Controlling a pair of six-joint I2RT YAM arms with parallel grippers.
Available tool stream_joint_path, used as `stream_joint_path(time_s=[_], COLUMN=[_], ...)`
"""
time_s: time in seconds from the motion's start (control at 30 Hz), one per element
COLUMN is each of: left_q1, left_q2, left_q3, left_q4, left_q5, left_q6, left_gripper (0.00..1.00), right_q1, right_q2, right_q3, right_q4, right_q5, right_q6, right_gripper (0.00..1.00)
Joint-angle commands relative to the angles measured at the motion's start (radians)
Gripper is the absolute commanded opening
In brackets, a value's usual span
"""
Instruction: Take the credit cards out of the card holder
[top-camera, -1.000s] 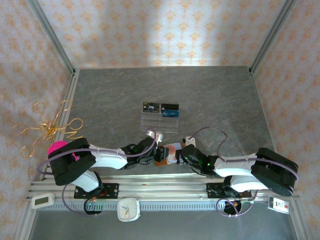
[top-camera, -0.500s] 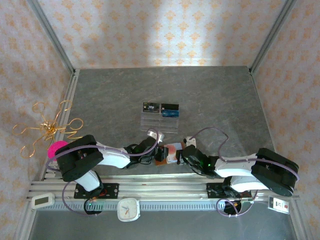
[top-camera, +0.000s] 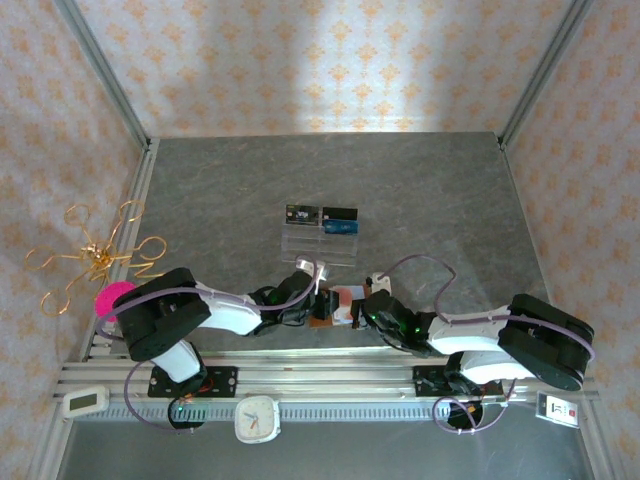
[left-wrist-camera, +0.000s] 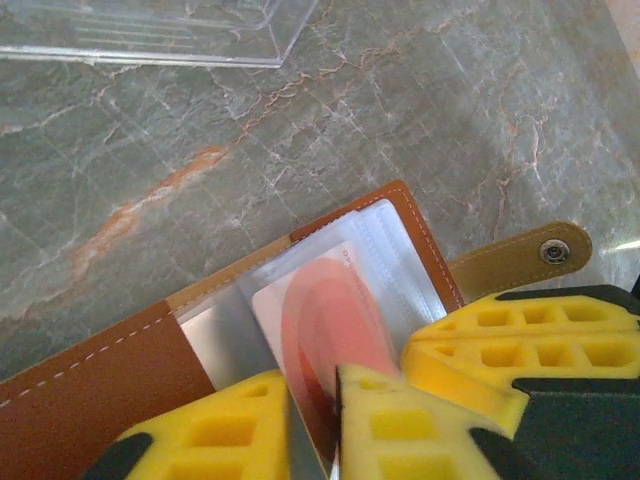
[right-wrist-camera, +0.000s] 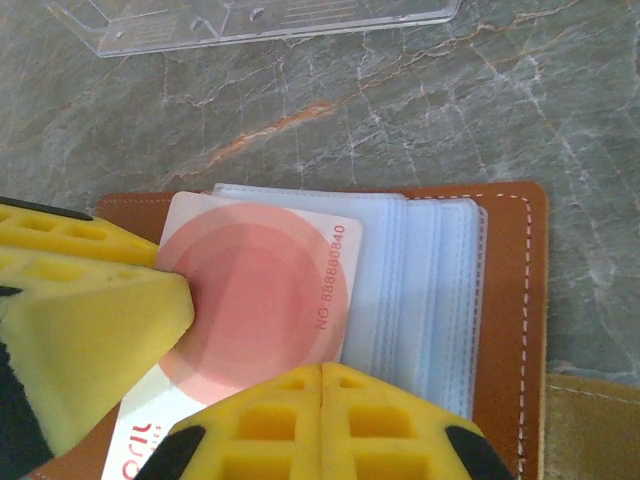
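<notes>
The brown card holder (left-wrist-camera: 100, 380) lies open near the table's front edge (top-camera: 322, 318), with its snap tab (left-wrist-camera: 520, 258) out to one side. A red-and-white credit card (left-wrist-camera: 320, 310) sticks partway out of its clear sleeves (right-wrist-camera: 420, 290). My left gripper (left-wrist-camera: 312, 385) is closing on this card's edge. My right gripper (right-wrist-camera: 322, 372) is shut, its yellow fingertips pressed down at the edge of the card (right-wrist-camera: 260, 280). From above, both grippers meet over the wallet, left (top-camera: 316, 300) and right (top-camera: 360, 312).
A clear acrylic rack (top-camera: 320, 240) stands just beyond the wallet, holding two dark cards (top-camera: 300, 213) and a blue one (top-camera: 342, 227). A gold wire ornament (top-camera: 95, 255) and a pink object (top-camera: 112, 297) sit at the left. The metal rail carries a small clock (top-camera: 256, 418).
My left gripper has narrowed onto the red-and-white card and its arm has edged right. My right gripper has closed fully and stays on the wallet.
</notes>
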Motion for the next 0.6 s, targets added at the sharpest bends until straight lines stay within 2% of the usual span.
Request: stream_joint_path(time_s=[0.0,0.1,0.33,0.57], left_q1=[-0.001,0.005,0.026,0.035], left_q2=[-0.012,-0.024,-0.127,-0.192], left_q3=[-0.002,-0.015,-0.072,-0.103], left_q4=[0.051,0.058,0.001,-0.050], left_q5=[0.013,0.008,-0.035,-0.027], left_q6=[-0.009,-0.014,-0.023,-0.005], left_gripper=[0.13,0.00,0.00,0.00], right_q1=[-0.004,-0.003,-0.003,-0.002], right_q2=[0.011,0.010,0.008,0.015], right_q3=[-0.022,-0.024,-0.032,-0.032], right_q4=[-0.017,-0.018,-0.028,-0.032], right_q5=[-0.012,-0.005,0.018,0.021], right_q6=[0.015,0.020,0.035,0.042], right_gripper=[0.02,0.01,0.00,0.01])
